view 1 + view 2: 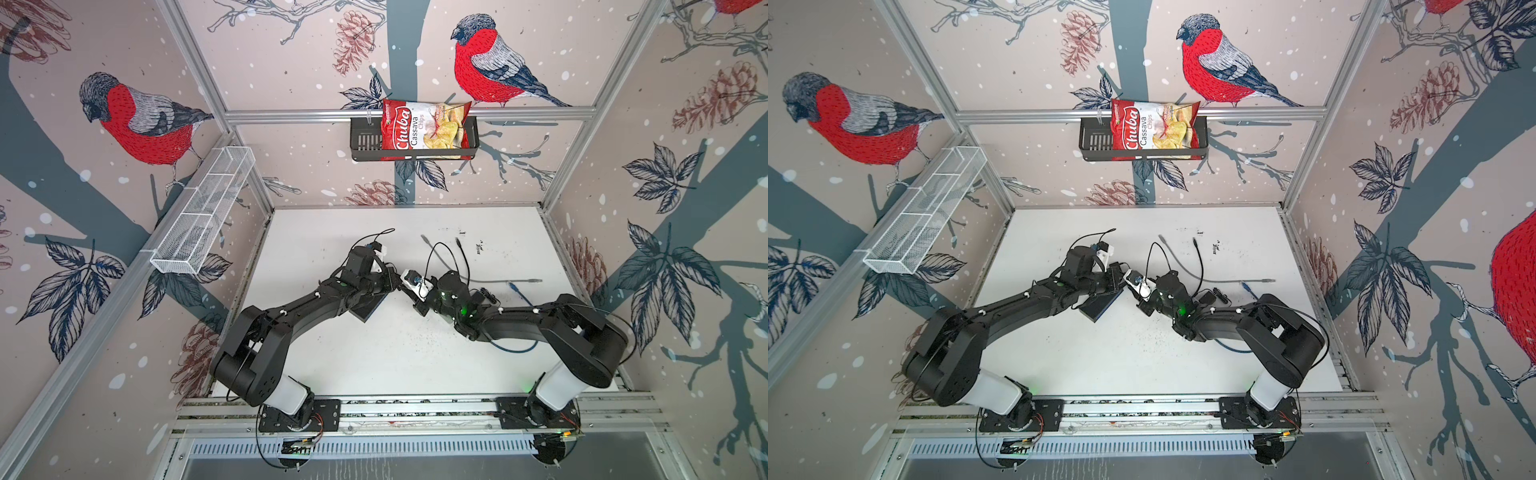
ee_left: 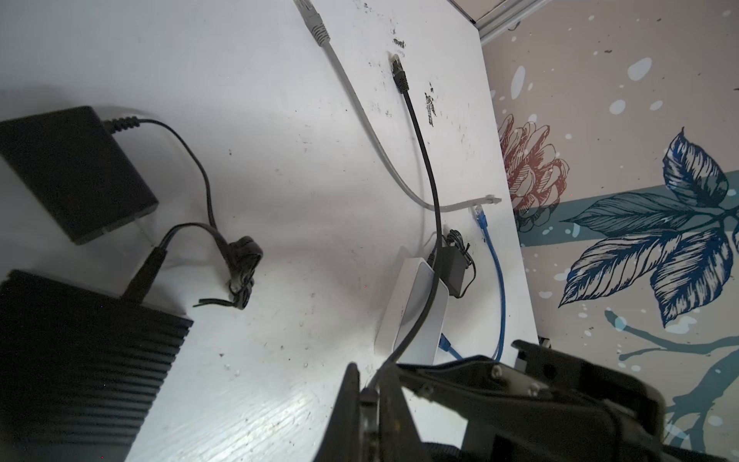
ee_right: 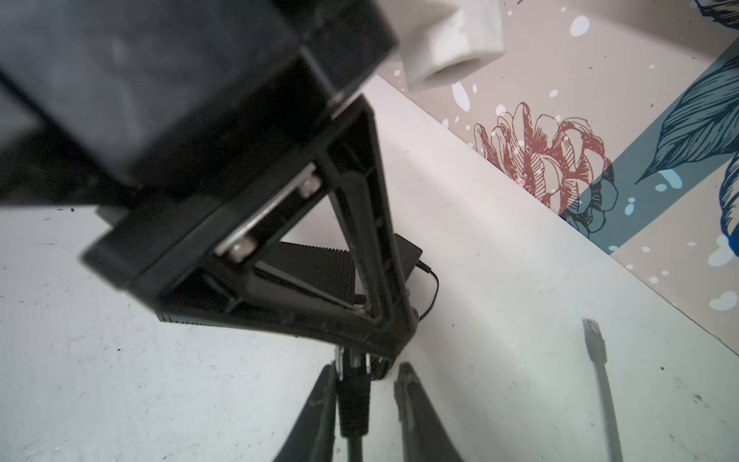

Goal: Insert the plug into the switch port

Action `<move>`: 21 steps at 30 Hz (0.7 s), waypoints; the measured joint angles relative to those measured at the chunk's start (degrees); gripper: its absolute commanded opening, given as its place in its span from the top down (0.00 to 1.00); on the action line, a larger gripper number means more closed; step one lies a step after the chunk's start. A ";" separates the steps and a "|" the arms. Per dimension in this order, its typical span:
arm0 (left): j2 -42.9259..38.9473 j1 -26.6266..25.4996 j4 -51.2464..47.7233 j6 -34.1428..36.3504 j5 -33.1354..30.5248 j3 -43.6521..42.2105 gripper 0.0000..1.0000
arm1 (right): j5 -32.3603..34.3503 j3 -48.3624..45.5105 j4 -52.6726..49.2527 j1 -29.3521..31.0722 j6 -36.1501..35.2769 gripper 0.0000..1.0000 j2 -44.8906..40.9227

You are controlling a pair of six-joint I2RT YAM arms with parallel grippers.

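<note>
- The left claw (image 2: 370, 380) is pressing together on the black plug (image 3: 352, 400), pinching what looks like its front end above the middle of the table (image 2: 280, 160).
- The right claw (image 3: 368, 366) is standing a little spread around the same plug. One finger is lying against the boot and the other is standing clear, so it is not gripping.
- With only a tip hold carrying it, the plug is at risk of twisting or slipping in the left claw. Its nose would then be meeting the port crooked and jamming.
- The two claws are sitting almost touching, so a careless pull-away could be knocking the plug askew.
- The black cable (image 2: 430, 180) is trailing over a white box (image 2: 416, 296) just right of the middle. Drag there could be tugging the plug back or hauling the box along.
- The switch (image 2: 80, 360) is lying loose just left of the middle, with its ports hidden in every view. A push might be shoving it away instead of seating the plug, or snagging the power lead (image 2: 140, 272) already in it.
</note>
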 measured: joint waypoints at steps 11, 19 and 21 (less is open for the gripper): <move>0.70 -0.02 -1.22 10.45 3.93 2.21 1.00 | -14.38 -1.60 -0.85 -5.16 2.80 0.67 -1.25; -0.24 -0.02 -1.64 13.68 5.90 2.64 1.00 | -15.69 -3.48 1.57 -5.16 5.60 0.67 -1.27; -0.44 -0.02 -1.64 14.05 6.21 2.64 1.00 | -15.28 -3.87 2.45 -5.16 6.08 0.68 -1.27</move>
